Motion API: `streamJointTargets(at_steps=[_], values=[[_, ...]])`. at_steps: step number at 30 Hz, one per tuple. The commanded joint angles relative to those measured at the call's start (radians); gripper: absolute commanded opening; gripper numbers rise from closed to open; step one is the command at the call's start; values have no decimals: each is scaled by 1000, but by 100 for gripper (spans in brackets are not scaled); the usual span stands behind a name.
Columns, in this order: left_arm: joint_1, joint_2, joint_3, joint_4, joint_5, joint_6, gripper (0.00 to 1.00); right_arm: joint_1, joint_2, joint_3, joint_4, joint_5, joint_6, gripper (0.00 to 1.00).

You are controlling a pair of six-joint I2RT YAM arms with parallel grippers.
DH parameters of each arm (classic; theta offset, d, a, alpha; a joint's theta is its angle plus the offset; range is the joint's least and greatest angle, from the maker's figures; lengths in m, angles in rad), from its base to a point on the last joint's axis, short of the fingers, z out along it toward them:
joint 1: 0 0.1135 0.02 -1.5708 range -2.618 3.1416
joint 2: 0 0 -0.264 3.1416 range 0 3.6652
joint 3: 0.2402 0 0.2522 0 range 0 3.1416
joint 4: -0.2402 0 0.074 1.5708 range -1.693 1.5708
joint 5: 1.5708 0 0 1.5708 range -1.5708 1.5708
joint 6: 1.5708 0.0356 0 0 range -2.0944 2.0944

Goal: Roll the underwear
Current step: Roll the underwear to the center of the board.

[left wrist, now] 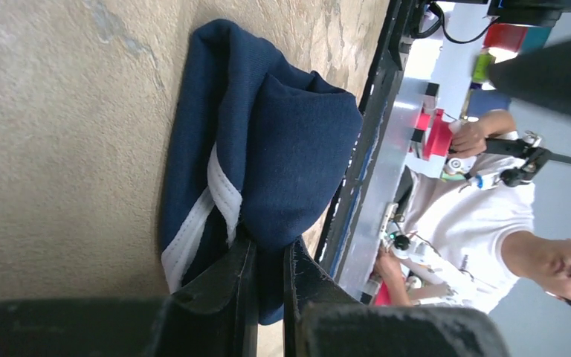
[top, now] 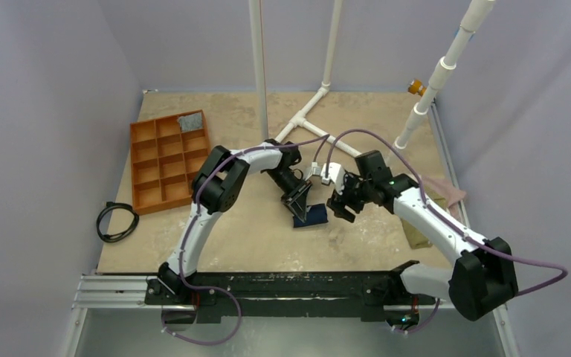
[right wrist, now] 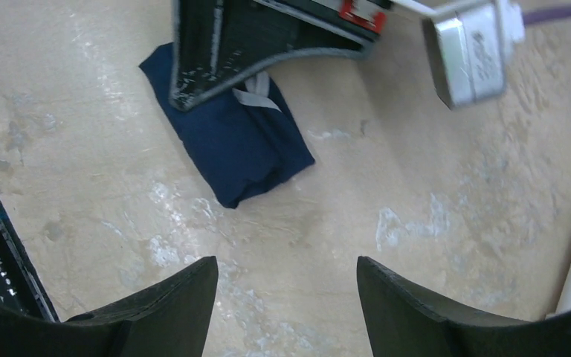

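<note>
The underwear (left wrist: 268, 149), a folded navy bundle, lies near the middle of the table (top: 268, 238), slightly toward its near edge. The left claw (left wrist: 268, 249) is clamped on one end, hiding that end and much of the white trim. The right claw (right wrist: 286, 275) hangs just beside the bundle, fingers apart and empty.
</note>
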Motion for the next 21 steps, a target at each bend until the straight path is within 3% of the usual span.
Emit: streamJointTargets(at_steps=[1, 10, 21], values=[[-2, 111, 35, -94, -187, 110, 0, 149, -1, -27, 130, 129, -2, 68], [0, 158, 104, -177, -177, 132, 0, 360, 104, -33, 197, 263, -24, 68], [-1, 160, 107, -180, -175, 133, 0, 503, 242, -53, 270, 351, -34, 64]])
